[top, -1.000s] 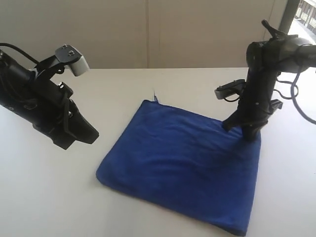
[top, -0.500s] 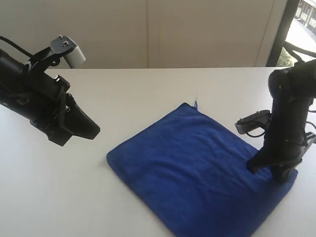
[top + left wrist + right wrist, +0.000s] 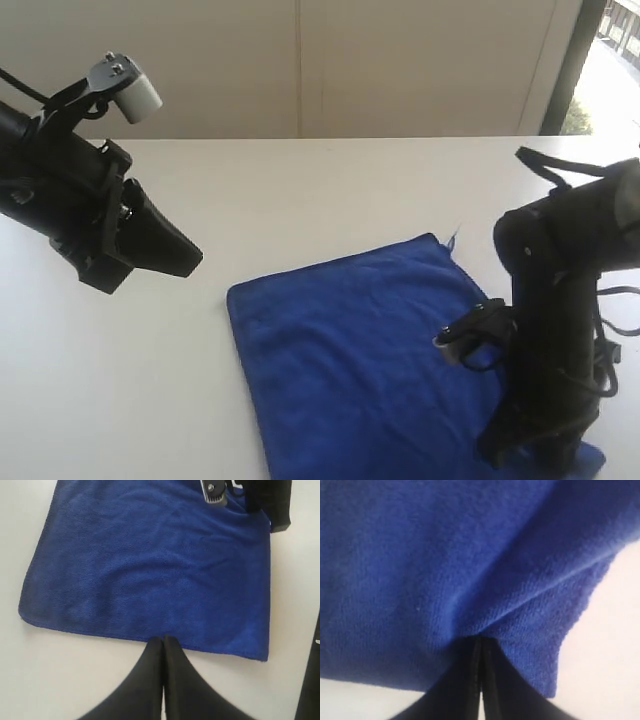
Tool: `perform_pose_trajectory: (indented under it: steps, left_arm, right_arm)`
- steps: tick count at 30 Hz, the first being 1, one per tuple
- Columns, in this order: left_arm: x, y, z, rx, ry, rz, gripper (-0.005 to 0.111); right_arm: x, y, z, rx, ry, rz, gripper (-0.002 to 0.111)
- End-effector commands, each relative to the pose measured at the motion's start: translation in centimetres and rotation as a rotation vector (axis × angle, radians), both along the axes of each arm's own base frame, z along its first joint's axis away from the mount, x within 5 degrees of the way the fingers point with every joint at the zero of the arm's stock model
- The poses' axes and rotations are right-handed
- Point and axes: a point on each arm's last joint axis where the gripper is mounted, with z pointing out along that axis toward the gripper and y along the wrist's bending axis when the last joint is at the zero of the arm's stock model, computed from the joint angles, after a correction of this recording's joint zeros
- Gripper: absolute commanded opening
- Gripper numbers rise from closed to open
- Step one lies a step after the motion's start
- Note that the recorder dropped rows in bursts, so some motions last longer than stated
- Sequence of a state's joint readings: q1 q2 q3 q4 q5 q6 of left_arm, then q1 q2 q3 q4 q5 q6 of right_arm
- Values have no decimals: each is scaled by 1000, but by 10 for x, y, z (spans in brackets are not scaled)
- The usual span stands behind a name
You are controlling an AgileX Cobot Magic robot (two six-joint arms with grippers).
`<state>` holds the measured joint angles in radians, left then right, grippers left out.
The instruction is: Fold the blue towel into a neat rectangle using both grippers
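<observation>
The white table (image 3: 330,190) lay open to the left of and behind the one blue towel (image 3: 350,370), whose near edge ran out of the exterior view. Of two arms, the left gripper (image 3: 185,260) hung above open table, fingers pressed together on nothing; the right gripper (image 3: 480,640) pinched puckered cloth by the towel's edge

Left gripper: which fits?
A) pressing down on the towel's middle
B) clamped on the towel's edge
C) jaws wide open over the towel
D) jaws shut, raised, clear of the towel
D: the left gripper hangs raised above the table, to the left of the blue towel, its jaws shut with nothing between them.
</observation>
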<state>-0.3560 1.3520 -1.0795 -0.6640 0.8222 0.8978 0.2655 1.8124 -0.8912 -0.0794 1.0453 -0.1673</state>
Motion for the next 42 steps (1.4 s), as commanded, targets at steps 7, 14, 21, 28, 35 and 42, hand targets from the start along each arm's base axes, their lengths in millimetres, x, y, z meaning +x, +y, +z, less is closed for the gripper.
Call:
perform_pose_trajectory:
  steps: [7, 14, 21, 28, 35, 42]
  left_arm:
    - [-7, -2, 2, -22, 14, -39, 0]
    - [-7, -2, 3, -22, 9, -35, 0]
    - [-6, -1, 0, -11, 5, -29, 0]
    - [-5, 2, -13, 5, -3, 15, 0]
    - [-2, 2, -16, 5, -25, 45, 0]
    - [-2, 3, -16, 5, -27, 48, 0]
  right_arm:
    - [27, 25, 94, 68, -404, 6, 0]
    - [66, 72, 88, 460, -542, 57, 0]
    - [112, 108, 10, 436, -407, 127, 0]
    - [148, 119, -25, 396, -410, 163, 0]
    - [183, 110, -31, 195, -533, 54, 0]
    - [196, 110, -25, 167, -588, 8, 0]
